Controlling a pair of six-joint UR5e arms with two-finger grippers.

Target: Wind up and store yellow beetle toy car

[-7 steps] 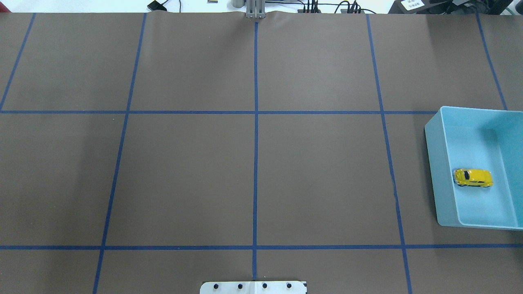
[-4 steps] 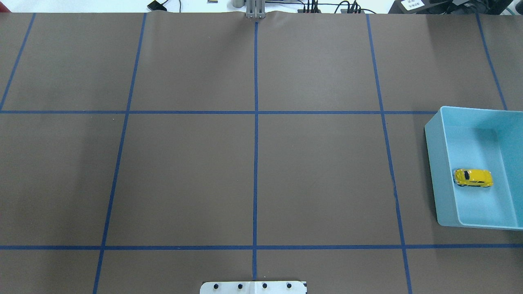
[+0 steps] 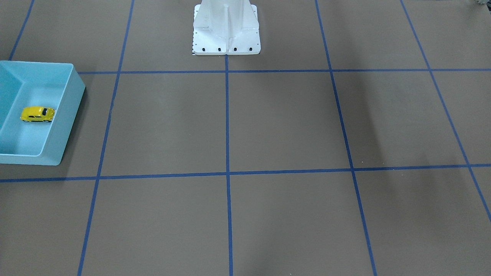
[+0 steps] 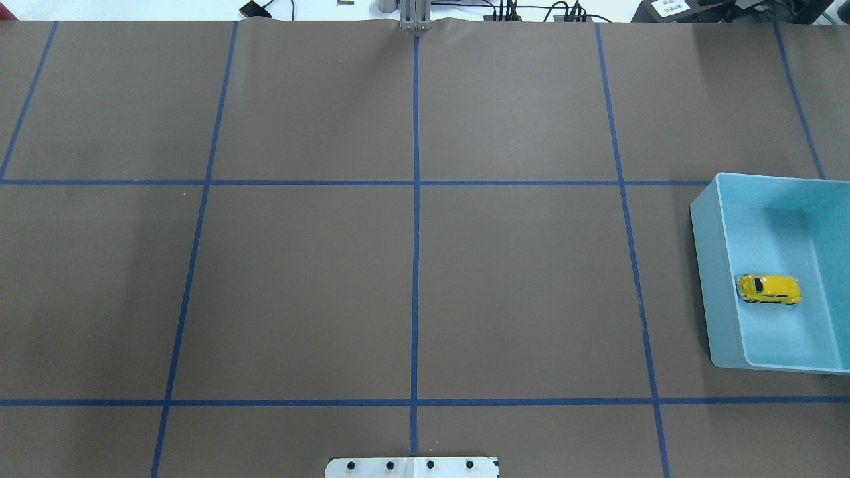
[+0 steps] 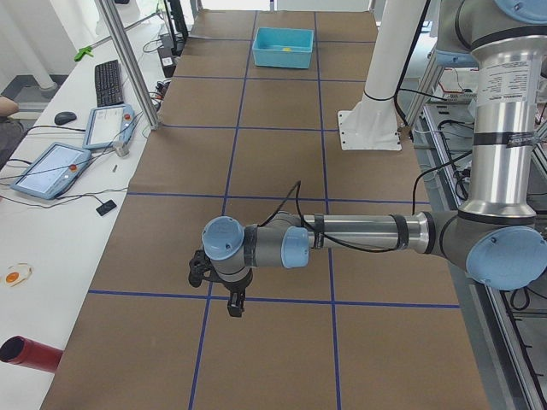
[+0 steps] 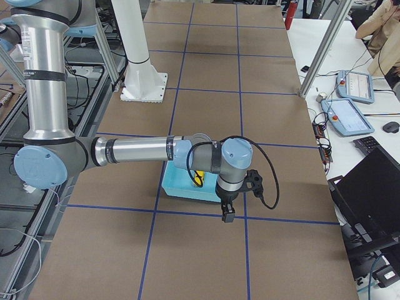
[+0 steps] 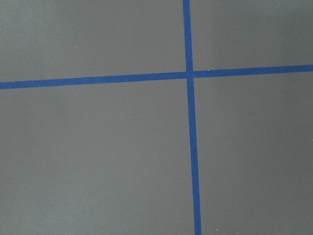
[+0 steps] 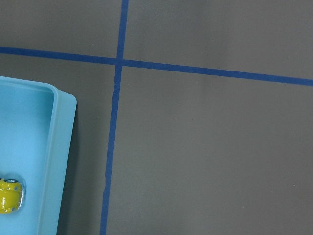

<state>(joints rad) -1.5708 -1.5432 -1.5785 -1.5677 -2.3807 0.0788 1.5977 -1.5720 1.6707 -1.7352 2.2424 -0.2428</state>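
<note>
Exterior right shows the right end effector (image 6: 226, 216) hanging just outside the blue bin (image 6: 181, 190), its grip, like that of the left end effector (image 5: 232, 305), empty, though whether open or closed is impossible to tell; beyond, the yellow beetle toy car (image 4: 769, 289) rests unmoved inside, at the tabletop's right edge, seemingly stored

The worktop (image 4: 299, 285) is viewed from above and behind the robot, and from across it, facing the white base (image 3: 226, 27). It is seen lengthwise from either end in the side views. Both wrist views are held close, pointed straight down. The light blue bin (image 4: 704, 265) holding the yellow beetle toy car (image 4: 769, 289) is shared by all but the left wrist view.
</note>
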